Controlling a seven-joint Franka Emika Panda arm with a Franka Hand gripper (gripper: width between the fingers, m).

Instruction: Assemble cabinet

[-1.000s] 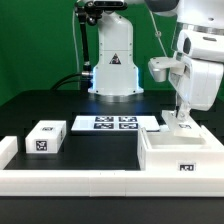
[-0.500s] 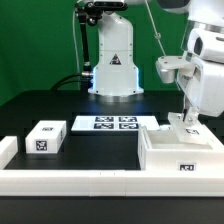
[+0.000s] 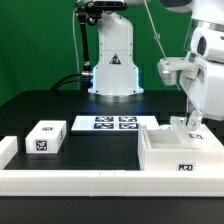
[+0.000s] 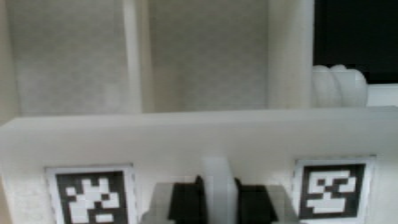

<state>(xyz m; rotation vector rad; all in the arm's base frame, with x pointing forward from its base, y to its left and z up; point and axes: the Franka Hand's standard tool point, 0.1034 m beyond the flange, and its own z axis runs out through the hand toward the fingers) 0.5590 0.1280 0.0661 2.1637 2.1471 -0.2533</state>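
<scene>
Cabinet: not gripped

Lay open side up at the exterior view's right. Gripper stood nearly closed, apparently pinching a thin rib of a separate tagged panel, likely to reposition the piece for fitting.

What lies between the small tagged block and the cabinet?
Between small tagged block and cabinet, the exterior view shows only the marker board, farther back; otherwise bare table.
</scene>
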